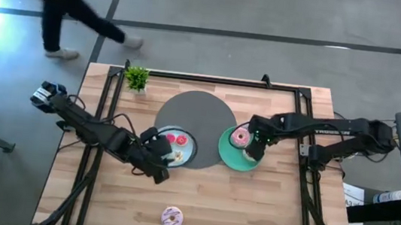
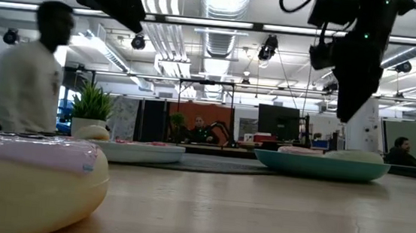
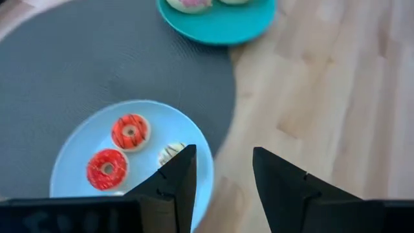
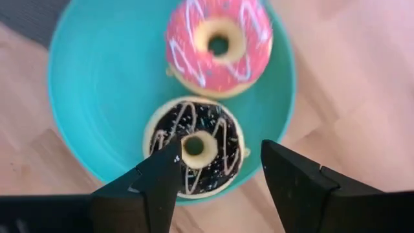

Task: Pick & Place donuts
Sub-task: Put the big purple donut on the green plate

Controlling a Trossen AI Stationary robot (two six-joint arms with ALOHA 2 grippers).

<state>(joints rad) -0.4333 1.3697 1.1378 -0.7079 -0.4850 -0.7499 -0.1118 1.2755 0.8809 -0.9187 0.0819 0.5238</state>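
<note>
A green plate point(image 1: 227, 155) holds a pink donut point(image 4: 218, 45) and a dark chocolate donut point(image 4: 194, 147), both lying flat. My right gripper point(image 4: 220, 178) hangs open above the chocolate donut and is clear of it point(image 2: 345, 106). The light blue plate point(image 3: 77, 162) carries tiny donuts: an orange striped one point(image 3: 130, 132), a red one point(image 3: 107, 169) and a white one with dark stripes point(image 3: 171, 153). My left gripper point(image 3: 223, 184) is open over that plate's near left rim and holds nothing. A white-purple sprinkled donut point(image 1: 172, 217) lies on the table near the front edge.
Both plates partly overlap a big grey disc point(image 1: 196, 116) at the table's middle. A small potted plant point(image 1: 137, 79) stands at the far left. A person walks past beyond the far edge point(image 1: 61, 6). Bare wood lies along the front, around the sprinkled donut.
</note>
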